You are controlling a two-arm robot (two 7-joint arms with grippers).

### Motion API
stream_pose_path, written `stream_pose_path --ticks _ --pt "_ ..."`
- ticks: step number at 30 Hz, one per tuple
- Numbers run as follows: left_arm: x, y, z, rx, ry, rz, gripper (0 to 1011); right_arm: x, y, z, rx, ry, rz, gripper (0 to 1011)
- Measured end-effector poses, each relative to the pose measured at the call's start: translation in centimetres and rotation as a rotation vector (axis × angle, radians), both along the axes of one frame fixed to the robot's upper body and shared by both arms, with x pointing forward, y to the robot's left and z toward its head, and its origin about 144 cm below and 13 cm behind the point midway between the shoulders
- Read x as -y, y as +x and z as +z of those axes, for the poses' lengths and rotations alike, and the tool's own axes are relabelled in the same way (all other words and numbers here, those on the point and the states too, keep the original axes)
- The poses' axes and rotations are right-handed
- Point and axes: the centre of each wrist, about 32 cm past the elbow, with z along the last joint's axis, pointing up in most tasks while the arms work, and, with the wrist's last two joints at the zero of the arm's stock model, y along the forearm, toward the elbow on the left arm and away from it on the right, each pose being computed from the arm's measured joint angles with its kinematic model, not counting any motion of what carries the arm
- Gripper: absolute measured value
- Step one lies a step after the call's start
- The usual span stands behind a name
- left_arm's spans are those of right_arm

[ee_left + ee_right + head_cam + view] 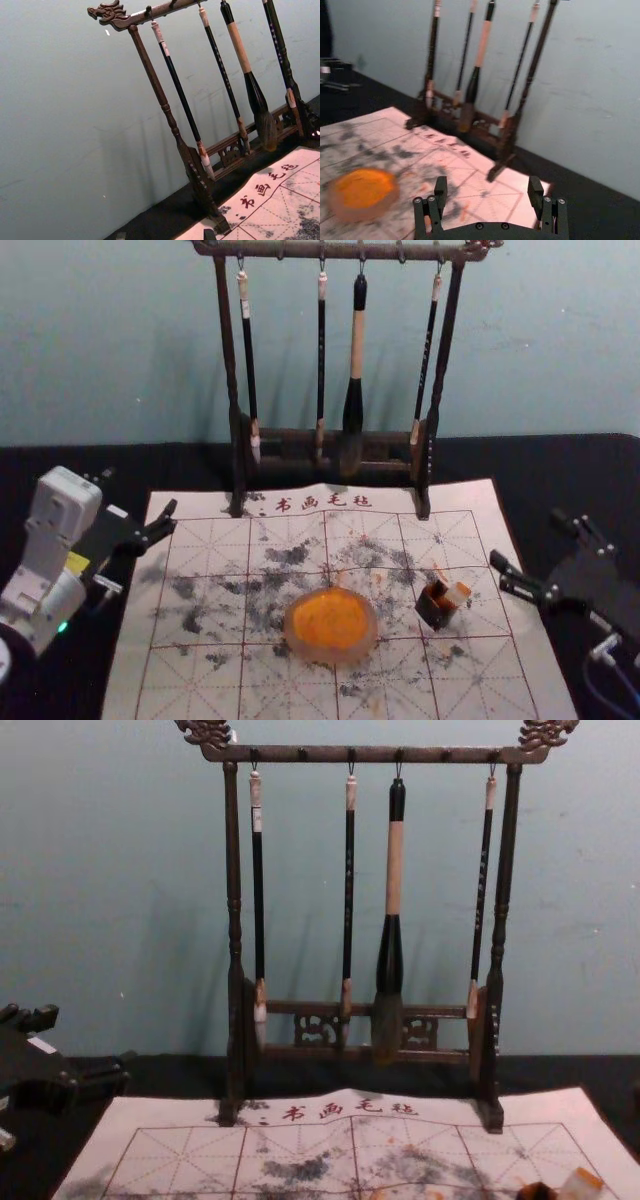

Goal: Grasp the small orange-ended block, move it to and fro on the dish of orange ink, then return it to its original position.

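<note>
Small orange-ended block (458,594) tilts at the dark pot (434,611), right of the ink dish on the desk (590,455).

At the left, the left end effector (89,1039) is released and empty beside the mat (190,680); it looks to have no part in this step.

Then comes the dish (373,631), with orange ink (330,622) in it. Its wall looks smooth and a little glassy, so a hard push could slide it or chip it; the strokes should be light and level.

Next is the block. I judge it light and stiff, safe to squeeze moderately, though wet ink would make its orange end slippery. Take it by the opposite pale sides, clear of that end, so the ink has a face to meet. Whether it sits inside the pot or only leans there I can't tell; lift along its tilt, or the pot may tip.

At the right, the right end effector (488,185) is spread wide around nothing, near the mat's edge. It is nearer the block and suits the grasp.
</note>
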Motion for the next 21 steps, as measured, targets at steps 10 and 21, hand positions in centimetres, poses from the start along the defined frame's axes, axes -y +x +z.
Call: stream_pose_path --ticks 10,21 --pt "0.0 0.0 0.0 0.0 0.0 0.0 1001 0.1 -0.5 -0.6 -0.066 -0.003 0.109 1003" --pt "0.0 0.0 0.0 0.0 0.0 0.0 1001 0.1 1.1 -1.3 -0.145 -0.029 0.164 1003"
